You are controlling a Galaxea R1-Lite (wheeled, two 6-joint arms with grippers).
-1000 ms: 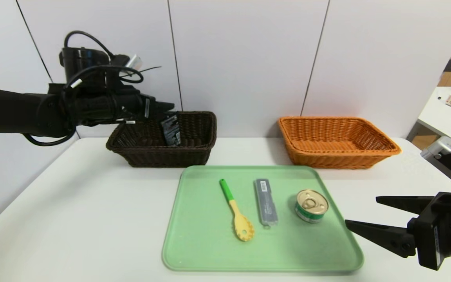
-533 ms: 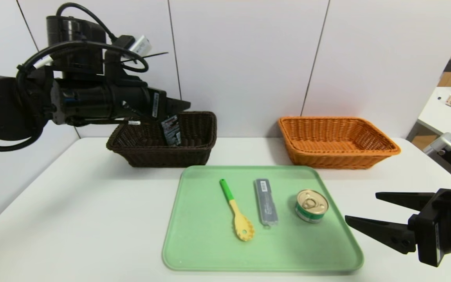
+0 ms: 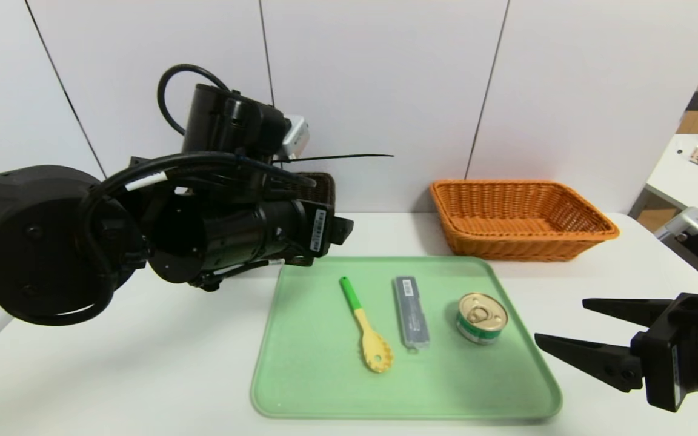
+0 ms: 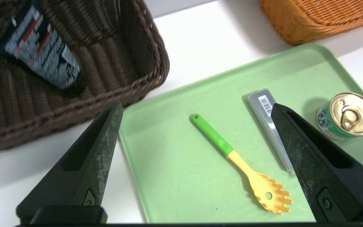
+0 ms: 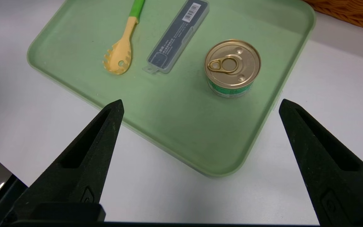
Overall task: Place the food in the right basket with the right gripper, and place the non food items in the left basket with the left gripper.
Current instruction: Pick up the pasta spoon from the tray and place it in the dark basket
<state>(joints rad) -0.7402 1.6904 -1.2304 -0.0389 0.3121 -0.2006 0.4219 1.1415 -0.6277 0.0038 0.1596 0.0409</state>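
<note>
Currently left pincer [image 4: 197,110] gapes empty above the tray [image 4: 169,176]; right pincer [image 5: 200,104] gapes too.

The left tool [image 4: 195,110] stands wide open and empty, its two dark fingers [image 4: 83,170] framing a green tray [image 4: 175,176] on the white surface [image 4: 213,34]. On the tray lie a spoon [image 4: 241,162] with a green handle and a yellow toothed head, a grey flat case [image 4: 265,108] partly hidden behind one finger, and a gold-topped can [image 4: 348,116] near the tray's edge. A dark brown basket [image 4: 137,47] sits just beside the tray's corner with a dark printed packet [image 4: 39,50] leaning inside it, and the corner of an orange basket [image 4: 314,17] shows farther off.
</note>
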